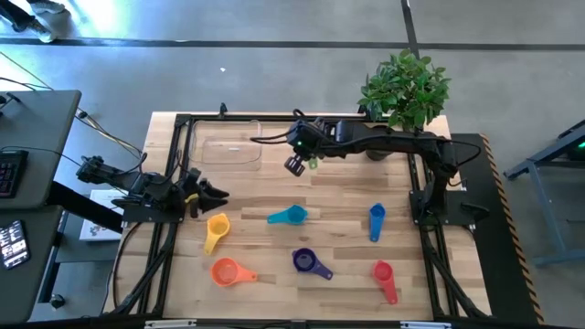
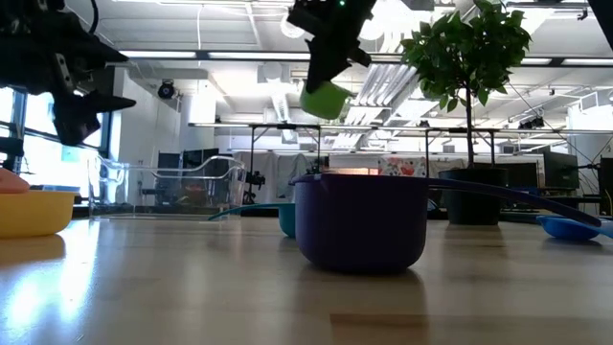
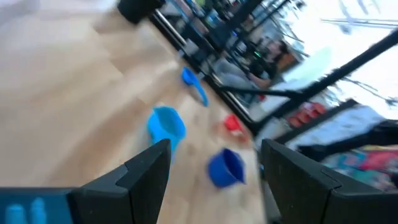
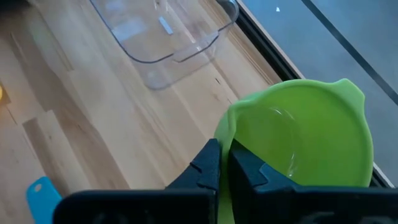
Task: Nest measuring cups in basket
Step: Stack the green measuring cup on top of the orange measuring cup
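Pinching a smooth round green cup (image 4: 305, 137), the right gripper (image 4: 225, 163) hangs near the clear rounded basket (image 4: 163, 37)

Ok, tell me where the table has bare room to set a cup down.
Bare wood lies between the basket and the light blue cup, and between that cup and the dark blue cup. The near side is crowded: yellow, orange, purple and red cups.

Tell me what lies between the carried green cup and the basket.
Only bare wood: in the right wrist view, the green cup hangs just short of the empty basket.
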